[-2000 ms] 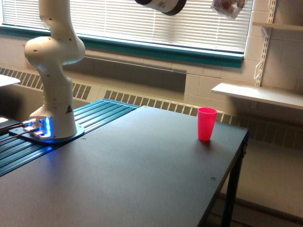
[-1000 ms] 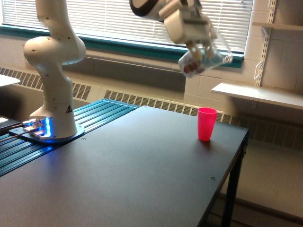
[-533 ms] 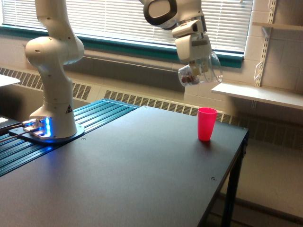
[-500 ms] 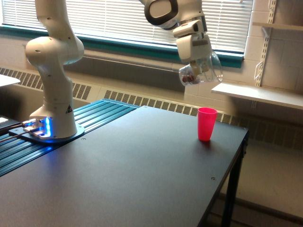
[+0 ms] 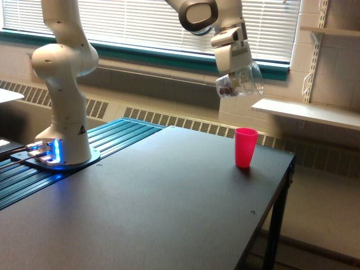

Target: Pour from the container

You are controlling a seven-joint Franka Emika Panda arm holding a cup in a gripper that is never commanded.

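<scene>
Your jaws (image 5: 236,76) grip the container (image 5: 241,82), which hangs tilted well above the pink cup (image 5: 245,147) (reddish-brown bits inside). Nothing looks poured yet; you likely must bring it down toward that cup on the bench (image 5: 157,197) and tip.

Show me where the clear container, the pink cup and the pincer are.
clear container (image 5: 241,83), exterior view, its see-through wall.
pink cup (image 5: 245,147), exterior view, its outer side.
pincer (image 5: 236,74), exterior view, between its fingertips.

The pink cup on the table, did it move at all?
No. The pink cup stands at the same spot near the table's far right corner.
</scene>
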